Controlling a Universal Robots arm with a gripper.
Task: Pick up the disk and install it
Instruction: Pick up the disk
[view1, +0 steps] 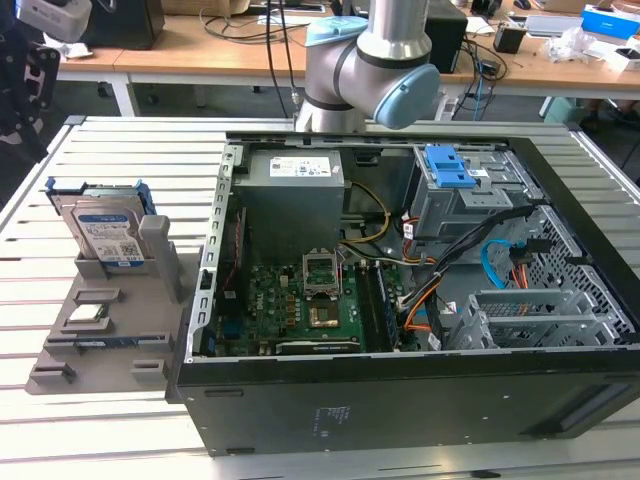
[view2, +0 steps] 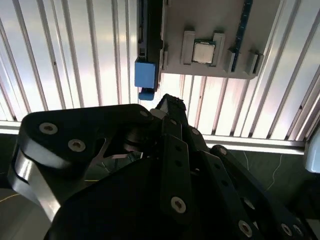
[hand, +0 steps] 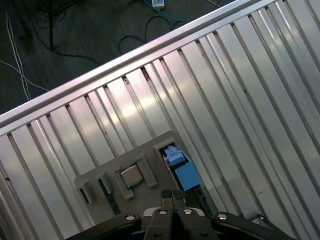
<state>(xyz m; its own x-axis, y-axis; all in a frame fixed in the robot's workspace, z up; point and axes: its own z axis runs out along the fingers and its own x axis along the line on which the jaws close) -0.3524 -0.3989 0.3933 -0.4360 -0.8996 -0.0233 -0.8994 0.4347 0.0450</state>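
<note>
I saw the disk (view1: 106, 230) in silver, with a white-and-blue label (view1: 118, 245) and a blue carrier bracket (view1: 95, 188). The holder (view1: 100, 335) was plain grey, the table (view1: 110, 140) striped in shiny silver slats, the computer case (view1: 400, 415) black, its motherboard (view1: 300, 300) green.

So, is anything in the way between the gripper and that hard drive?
Nothing visible. The disk stands upright in its grey holder, top edge uncovered; in the first wrist view the gripper hangs above it with only open air between.
</note>
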